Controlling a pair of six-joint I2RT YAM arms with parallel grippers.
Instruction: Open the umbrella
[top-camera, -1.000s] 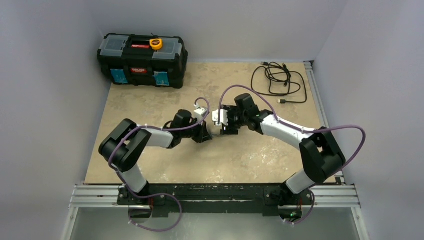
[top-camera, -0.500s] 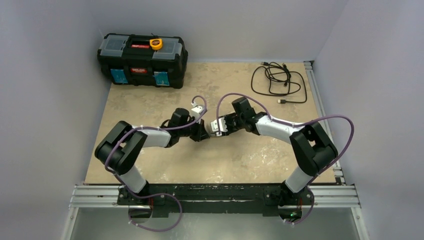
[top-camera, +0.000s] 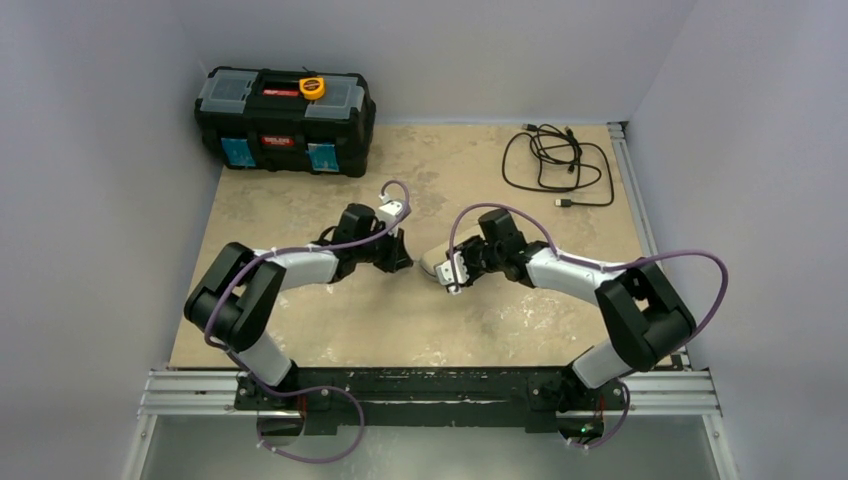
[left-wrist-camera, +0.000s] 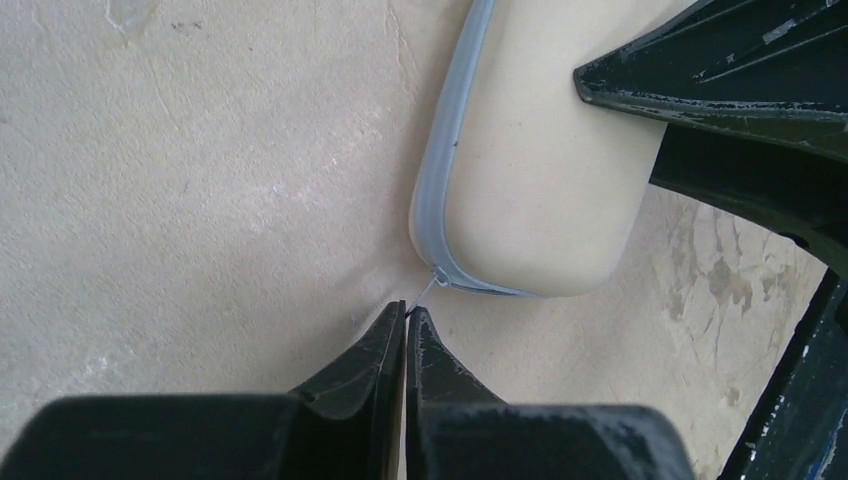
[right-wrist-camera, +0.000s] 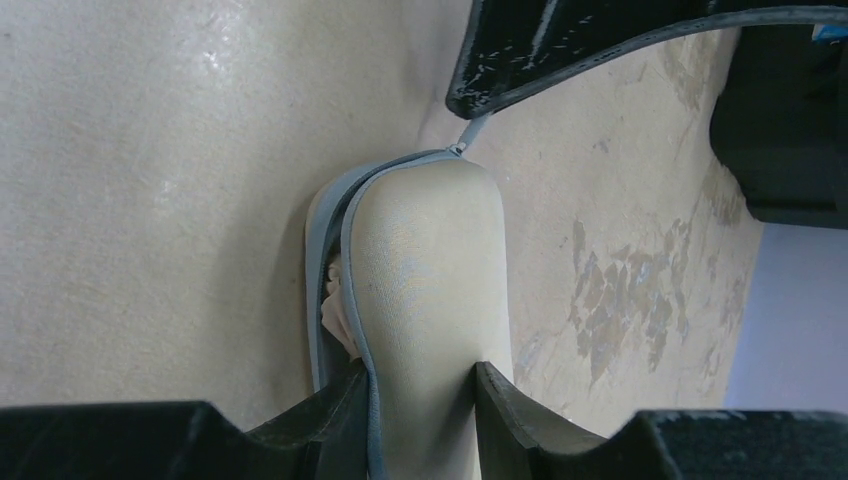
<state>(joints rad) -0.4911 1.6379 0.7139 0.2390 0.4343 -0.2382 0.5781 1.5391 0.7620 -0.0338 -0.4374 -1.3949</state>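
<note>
A pale cream fabric sleeve (top-camera: 434, 263) with a grey-blue zipper lies at the table's middle between both grippers. My right gripper (right-wrist-camera: 420, 385) is shut on the sleeve (right-wrist-camera: 430, 260), one finger on each side; it also shows from above (top-camera: 457, 270). My left gripper (left-wrist-camera: 407, 312) is shut on the thin zipper pull (left-wrist-camera: 426, 290) at the sleeve's rounded end (left-wrist-camera: 540, 170); it also shows from above (top-camera: 403, 258). The zipper is partly open along one side. The umbrella is hidden inside, apart from a sliver of tan fabric (right-wrist-camera: 336, 298) in the gap.
A black toolbox (top-camera: 285, 120) with a yellow tape measure (top-camera: 312, 87) on its lid stands at the back left. A coiled black cable (top-camera: 555, 165) lies at the back right. Grey walls close the table on three sides.
The two grippers have drawn apart: the left one moved left and back with the zipper pull, and the right one moved nearer with the sleeve, which has turned.
</note>
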